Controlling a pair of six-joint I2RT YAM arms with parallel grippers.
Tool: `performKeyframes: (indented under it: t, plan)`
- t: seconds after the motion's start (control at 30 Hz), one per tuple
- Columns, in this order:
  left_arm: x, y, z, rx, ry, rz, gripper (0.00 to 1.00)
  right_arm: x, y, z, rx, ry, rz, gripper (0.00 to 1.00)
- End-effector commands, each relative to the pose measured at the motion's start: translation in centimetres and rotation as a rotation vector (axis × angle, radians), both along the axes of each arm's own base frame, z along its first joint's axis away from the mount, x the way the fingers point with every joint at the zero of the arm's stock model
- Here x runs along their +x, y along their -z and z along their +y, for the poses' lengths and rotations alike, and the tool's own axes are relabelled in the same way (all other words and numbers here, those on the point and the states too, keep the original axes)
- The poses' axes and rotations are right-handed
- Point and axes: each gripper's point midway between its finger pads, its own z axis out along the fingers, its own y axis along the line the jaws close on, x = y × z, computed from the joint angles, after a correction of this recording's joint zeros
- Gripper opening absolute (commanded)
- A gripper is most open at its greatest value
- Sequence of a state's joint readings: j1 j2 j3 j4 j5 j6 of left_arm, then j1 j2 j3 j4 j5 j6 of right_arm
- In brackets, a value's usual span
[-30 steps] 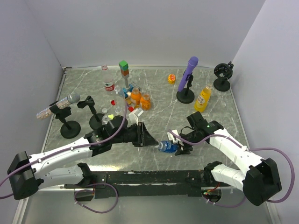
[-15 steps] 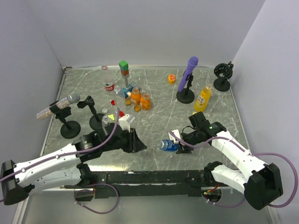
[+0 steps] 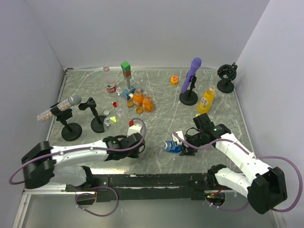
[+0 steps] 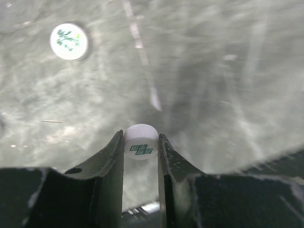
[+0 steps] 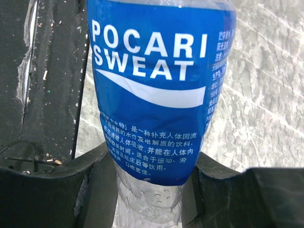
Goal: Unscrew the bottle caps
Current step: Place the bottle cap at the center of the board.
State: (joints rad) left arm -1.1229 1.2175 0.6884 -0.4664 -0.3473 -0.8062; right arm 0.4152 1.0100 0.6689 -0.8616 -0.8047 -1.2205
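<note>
Low over the table (image 3: 213,85), left tool (image 4: 141,137) pinches white cap (image 4: 140,142); right tool (image 5: 151,161) grips seemingly empty bottle (image 5: 156,71)

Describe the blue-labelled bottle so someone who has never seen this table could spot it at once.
Start at the grey marbled table and follow the right arm to its pincer near the front edge. Clamped there, held sideways, is the bottle. Its blue label reads POCARI SWEAT in white, and it is the only bottle gripped, unlike the yellow juice bottle standing behind.
</note>
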Motion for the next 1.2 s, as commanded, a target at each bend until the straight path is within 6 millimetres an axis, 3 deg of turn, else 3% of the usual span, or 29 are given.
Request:
performKeyframes:
  t: [0.0, 0.17, 0.23, 0.33, 0.53, 0.63, 0.7, 0.77, 0.83, 0.93, 1.17]
  plan:
    - [1.7, 0.5, 0.2, 0.077, -0.053, -0.057, 0.27, 0.2, -1.0, 0.2, 0.036, 0.002, -0.026, 0.19]
    - [1.7, 0.2, -0.4, 0.050, -0.056, -0.052, 0.51, 0.1, -0.9, 0.1, 0.032, -0.001, -0.019, 0.19]
    - [1.5, -0.7, -1.2, 0.009, -0.032, -0.044, 0.64, 0.2, -0.9, 0.1, 0.033, -0.001, -0.022, 0.19]
    - [1.2, -3.0, -2.7, -0.067, 0.009, -0.037, 0.72, 0.2, -0.9, 0.1, 0.033, -0.002, -0.022, 0.19]
    - [0.2, -9.9, -5.0, -0.280, 0.152, -0.099, 0.77, 0.0, -1.0, 0.2, 0.040, -0.005, -0.016, 0.19]
    - [-1.5, -13.9, -6.0, -0.417, 0.393, -0.233, 0.78, 0.0, -1.0, 0.3, 0.042, -0.008, -0.014, 0.19]
    - [-4.4, -14.6, -6.8, -0.495, 0.663, -0.317, 0.81, -0.1, -1.1, 0.3, 0.045, -0.012, -0.015, 0.19]
    - [-6.6, -13.7, -7.0, -0.554, 0.841, -0.381, 0.86, -0.2, -1.0, 0.3, 0.045, -0.015, -0.007, 0.19]
    - [-7.1, -15.4, -7.6, -0.627, 0.926, -0.507, 0.87, -0.2, -0.9, 0.3, 0.044, -0.016, -0.004, 0.19]
    - [-6.3, -16.8, -8.5, -0.621, 0.970, -0.642, 0.87, -0.3, -1.0, 0.4, 0.049, -0.019, -0.003, 0.19]
    - [-3.2, -16.8, -11.1, -0.539, 0.932, -0.710, 0.84, -0.4, -1.0, 0.4, 0.052, -0.023, 0.002, 0.19]
